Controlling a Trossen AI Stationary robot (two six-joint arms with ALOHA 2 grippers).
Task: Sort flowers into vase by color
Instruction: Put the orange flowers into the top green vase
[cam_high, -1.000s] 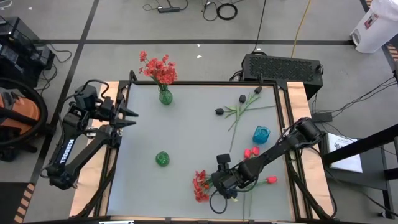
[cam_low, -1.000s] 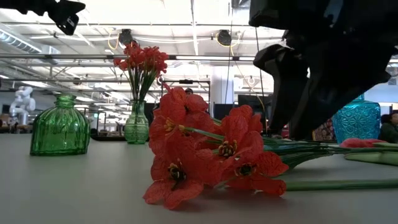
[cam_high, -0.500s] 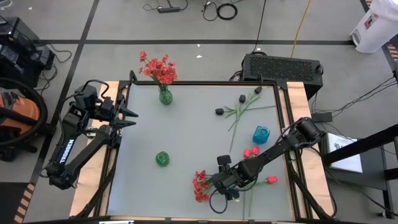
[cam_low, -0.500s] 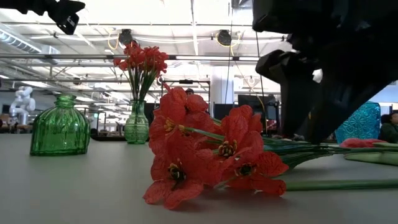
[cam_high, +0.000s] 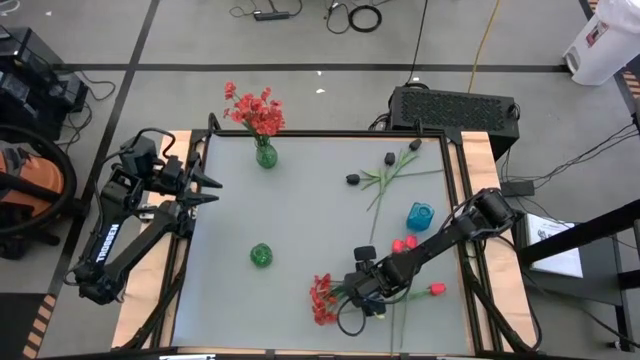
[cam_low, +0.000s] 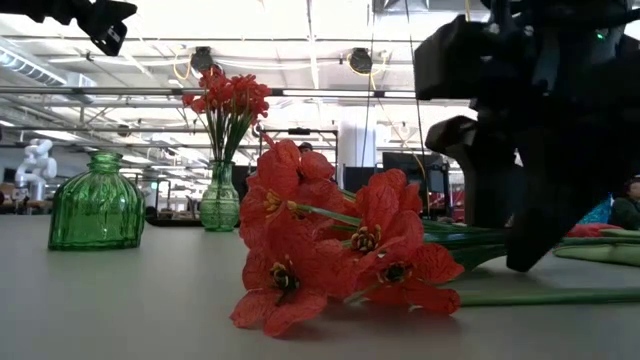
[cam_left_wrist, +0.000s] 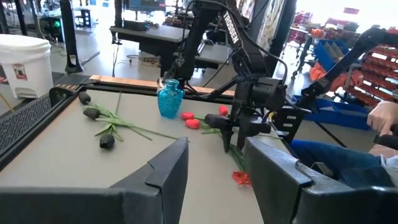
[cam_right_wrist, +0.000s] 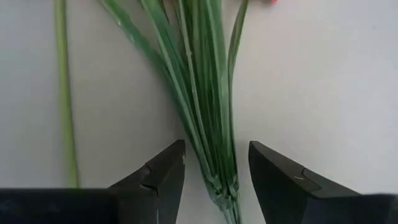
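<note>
Red spray (cam_high: 322, 297) lies on tabletop (cam_high: 300, 215); right gripper (cam_right_wrist: 214, 171) fingers open astride its stems, tulips (cam_high: 404, 244) beside. Left gripper (cam_high: 208, 190) open, empty.

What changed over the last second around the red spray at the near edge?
The right gripper dropped lower, its open fingers now straddling the red spray's green stems without gripping. The spray, vases and left gripper stayed put.

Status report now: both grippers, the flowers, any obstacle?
Right gripper open, straddling green stems of the red clustered-blossom spray lying on the table. Left gripper open, waiting at the table's left edge. Nothing blocking the stems.
</note>
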